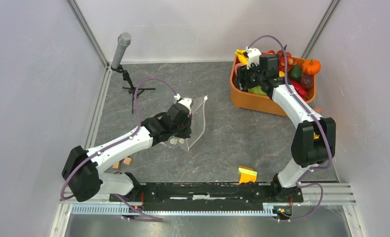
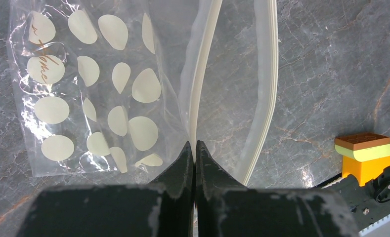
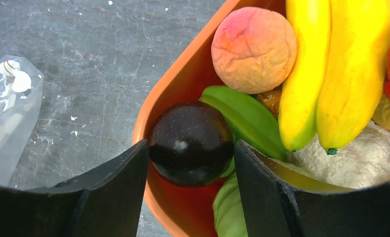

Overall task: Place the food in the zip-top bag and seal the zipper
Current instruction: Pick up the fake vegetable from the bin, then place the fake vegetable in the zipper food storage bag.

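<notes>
Well left of the orange tub (image 1: 254, 101), the zip-top bag (image 2: 91, 94) hangs from the left gripper over the grey marbled table (image 2: 331, 64). It is thin, clear, crinkled film printed with pale cream dots, with a gold script word at one corner. Its zipper (image 2: 271, 74), a narrow white strip, stands parted, the two lips bowed away from each other so the mouth gapes. The left gripper (image 2: 194, 150) has its black fingers pressed tight together on the middle part of one lip, and the other lip curves free on the tub's side. Inside the tub the food is heaped: a glossy dark maroon fruit (image 3: 192, 143) against the left wall, then a blushed peach (image 3: 253, 49), a green piece (image 3: 247, 118), yellow bananas (image 3: 331, 69) and, at the tub's far right corner, an orange pumpkin (image 1: 311, 66). The right gripper (image 3: 190, 153) hangs over the tub's left corner, spread wide, one finger on each side of the maroon fruit; I cannot tell whether they touch it
</notes>
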Action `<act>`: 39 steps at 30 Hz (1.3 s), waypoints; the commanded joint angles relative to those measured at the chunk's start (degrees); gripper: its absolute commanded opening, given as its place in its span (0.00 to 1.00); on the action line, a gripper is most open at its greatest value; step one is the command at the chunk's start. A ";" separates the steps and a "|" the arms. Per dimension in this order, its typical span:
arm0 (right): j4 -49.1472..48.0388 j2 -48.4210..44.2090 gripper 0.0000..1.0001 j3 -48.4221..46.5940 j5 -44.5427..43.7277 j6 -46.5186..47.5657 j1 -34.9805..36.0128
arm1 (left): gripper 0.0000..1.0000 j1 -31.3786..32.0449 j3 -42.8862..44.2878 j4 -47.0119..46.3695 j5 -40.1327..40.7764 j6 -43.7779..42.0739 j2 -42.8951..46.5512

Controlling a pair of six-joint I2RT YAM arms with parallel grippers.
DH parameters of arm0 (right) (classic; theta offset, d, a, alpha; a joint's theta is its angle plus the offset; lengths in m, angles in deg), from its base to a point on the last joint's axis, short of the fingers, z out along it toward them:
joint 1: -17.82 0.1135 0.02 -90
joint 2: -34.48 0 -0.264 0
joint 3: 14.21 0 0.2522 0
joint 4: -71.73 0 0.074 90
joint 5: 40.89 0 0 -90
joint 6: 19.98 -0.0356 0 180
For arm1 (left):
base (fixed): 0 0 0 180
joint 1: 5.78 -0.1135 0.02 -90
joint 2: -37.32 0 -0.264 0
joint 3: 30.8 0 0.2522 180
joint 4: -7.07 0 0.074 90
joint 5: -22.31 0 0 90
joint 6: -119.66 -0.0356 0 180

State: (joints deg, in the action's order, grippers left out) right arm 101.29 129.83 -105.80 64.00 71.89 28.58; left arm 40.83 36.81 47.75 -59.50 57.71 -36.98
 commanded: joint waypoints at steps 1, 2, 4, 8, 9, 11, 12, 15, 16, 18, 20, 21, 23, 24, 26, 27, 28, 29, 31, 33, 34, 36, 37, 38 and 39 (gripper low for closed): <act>0.87 0.84 0.69 -2.40 -0.48 1.30 0.13 | 0.02 -0.29 0.23 -1.17 -0.62 -0.35 1.48; 0.62 0.89 0.69 -2.27 0.17 1.38 0.12 | 0.02 -0.29 0.00 -1.19 -0.64 -0.25 1.67; 1.19 1.56 0.69 -2.84 1.67 1.47 0.12 | 0.02 -0.29 -0.44 -1.30 -0.65 0.06 1.98; 0.96 1.55 0.55 -2.80 2.14 1.19 0.13 | 0.02 -0.29 -0.85 -1.24 -0.38 0.16 2.52; 0.22 1.15 0.48 -2.58 2.10 0.87 0.13 | 0.02 -0.29 -0.80 -1.25 -0.35 0.07 2.55; -1.07 0.13 0.43 -2.59 2.29 0.05 0.13 | 0.02 -0.29 -0.63 -1.00 -0.35 -0.08 2.66; -1.57 -0.30 0.43 -2.80 2.54 -0.21 0.12 | 0.02 -0.29 -0.67 -0.92 -0.49 0.01 2.69; -2.93 -2.26 0.38 -3.39 3.41 -1.52 0.12 | 0.02 -0.30 -1.10 -0.90 -0.55 0.32 3.15; -3.61 -3.03 0.38 -3.30 4.15 -1.77 0.11 | 0.02 -0.29 -1.24 -0.90 -0.39 0.42 3.35; -4.88 -4.69 0.37 -2.98 4.75 -3.12 0.10 | 0.02 -0.29 -1.54 -0.90 -0.12 0.37 3.69; -5.51 -6.48 0.37 -2.33 5.42 -4.11 0.13 | 0.02 -0.29 -1.72 -0.90 0.17 0.49 3.98; -6.03 -7.21 0.37 -1.69 5.97 -4.55 0.13 | 0.02 -0.29 -1.71 -0.90 0.20 0.49 4.06; -7.16 -9.52 0.36 0.36 7.78 -5.95 0.13 | 0.02 -0.29 -1.72 -0.95 0.17 0.49 4.08; -8.83 -10.76 0.36 2.62 9.21 -6.88 0.09 | 0.02 -0.29 -1.67 -1.05 0.25 0.46 3.94; -12.91 -13.92 0.36 7.39 12.82 -9.56 0.21 | 0.02 -0.29 -1.40 -1.16 0.55 0.40 3.80; -15.01 -15.79 0.36 9.80 15.16 -11.35 0.35 | 0.02 -0.29 -1.21 -1.16 0.68 0.42 3.62; -18.37 -17.84 0.36 12.69 17.50 -13.20 0.67 | 0.02 -0.34 -1.07 -1.32 0.75 0.36 3.50; -20.60 -19.61 0.36 15.37 18.73 -14.86 1.23 | 0.02 -0.29 -0.94 -1.49 0.74 0.42 3.41; -24.38 -22.80 0.36 19.91 19.62 -17.42 3.11 | 0.02 -0.29 -0.59 -1.60 0.63 0.42 3.13; -26.67 -25.48 0.35 23.57 20.02 -19.31 6.06 | 0.02 -0.31 -0.50 -2.02 0.65 0.64 3.11; -27.64 -26.69 0.35 24.96 20.30 -19.84 7.64 | 0.02 -0.29 -0.49 -2.28 0.66 0.81 3.09; -30.34 -28.97 0.35 28.27 20.44 -21.83 11.05 | 0.02 -0.29 -0.49 -2.39 0.46 0.93 3.01; -32.54 -29.87 0.35 30.23 20.51 -23.46 12.78 | 0.02 -0.29 -0.49 -2.48 0.44 1.08 3.04; -34.79 -30.61 0.35 31.95 20.67 -25.05 14.48 | 0.02 -0.29 -0.54 -2.48 0.45 1.24 3.04; -36.84 -31.09 0.35 33.51 20.78 -26.31 16.21 | 0.02 -0.29 -0.66 -2.66 0.44 1.41 3.24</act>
State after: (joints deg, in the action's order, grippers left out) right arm 76.11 102.32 -76.60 82.19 52.37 39.93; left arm 40.83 35.08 47.58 -59.26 57.80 -34.40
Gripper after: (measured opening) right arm 0.560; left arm 0.040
